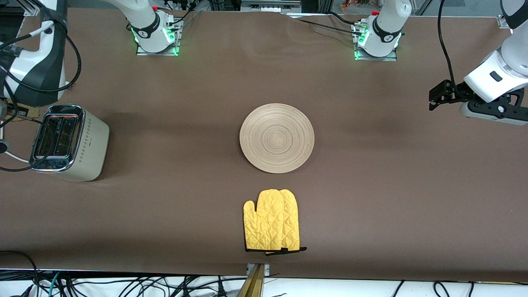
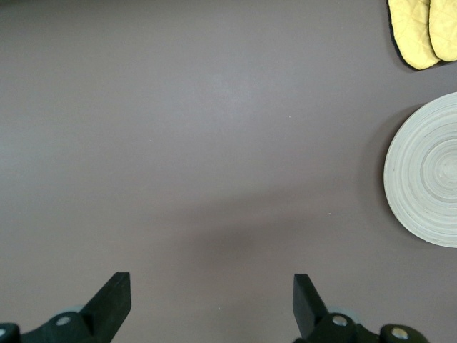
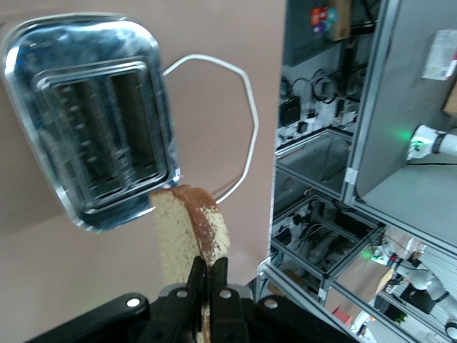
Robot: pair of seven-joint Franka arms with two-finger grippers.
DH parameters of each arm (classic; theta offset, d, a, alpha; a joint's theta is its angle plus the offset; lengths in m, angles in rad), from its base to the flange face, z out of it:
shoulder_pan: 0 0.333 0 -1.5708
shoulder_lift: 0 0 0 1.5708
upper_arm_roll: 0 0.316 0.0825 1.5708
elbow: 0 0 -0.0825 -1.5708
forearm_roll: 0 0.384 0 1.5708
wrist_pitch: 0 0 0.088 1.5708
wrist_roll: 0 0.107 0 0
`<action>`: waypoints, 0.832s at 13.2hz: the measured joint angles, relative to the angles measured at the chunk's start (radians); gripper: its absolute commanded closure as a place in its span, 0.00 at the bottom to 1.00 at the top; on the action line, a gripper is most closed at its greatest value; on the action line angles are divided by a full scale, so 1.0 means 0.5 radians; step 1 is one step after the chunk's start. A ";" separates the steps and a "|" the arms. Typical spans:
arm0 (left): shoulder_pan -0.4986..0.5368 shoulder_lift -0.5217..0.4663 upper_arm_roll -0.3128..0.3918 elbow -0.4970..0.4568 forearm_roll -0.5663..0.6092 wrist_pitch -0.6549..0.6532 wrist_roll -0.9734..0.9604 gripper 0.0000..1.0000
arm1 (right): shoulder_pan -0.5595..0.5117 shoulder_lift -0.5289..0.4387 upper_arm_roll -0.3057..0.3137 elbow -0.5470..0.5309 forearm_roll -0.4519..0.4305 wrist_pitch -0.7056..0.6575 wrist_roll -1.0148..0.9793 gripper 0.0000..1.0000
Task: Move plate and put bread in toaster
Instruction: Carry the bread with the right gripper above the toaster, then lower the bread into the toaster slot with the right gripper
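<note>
The round light-wood plate (image 1: 276, 138) (image 2: 428, 179) lies bare in the middle of the table. The cream toaster (image 1: 68, 142) stands at the right arm's end, and the right wrist view looks down on its chrome top and two slots (image 3: 93, 121). My right gripper (image 3: 207, 268) is shut on the bread (image 3: 189, 229), a speckled slice held on edge in the air just beside the toaster's top. The bread does not show in the front view. My left gripper (image 1: 439, 95) (image 2: 212, 289) hangs open over bare table at the left arm's end, holding nothing.
A yellow quilted oven mitt (image 1: 272, 220) (image 2: 421, 28) lies nearer to the front camera than the plate. The toaster's white cord (image 3: 243, 128) loops on the table beside it. Black cables hang around the right arm (image 1: 37, 62) above the toaster.
</note>
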 measured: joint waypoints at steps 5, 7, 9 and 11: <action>0.000 0.002 -0.002 0.001 0.000 0.000 0.000 0.00 | -0.092 0.133 0.000 -0.010 -0.012 0.227 0.007 1.00; 0.000 0.002 -0.003 0.001 0.000 0.000 0.000 0.00 | -0.085 0.175 0.003 -0.010 -0.012 0.282 0.017 1.00; -0.001 0.003 -0.004 0.001 0.000 0.000 0.000 0.00 | -0.084 0.201 0.006 -0.010 -0.002 0.342 0.019 1.00; -0.001 0.003 -0.004 0.001 0.000 0.000 0.000 0.00 | -0.087 0.217 0.006 -0.010 0.001 0.386 0.021 1.00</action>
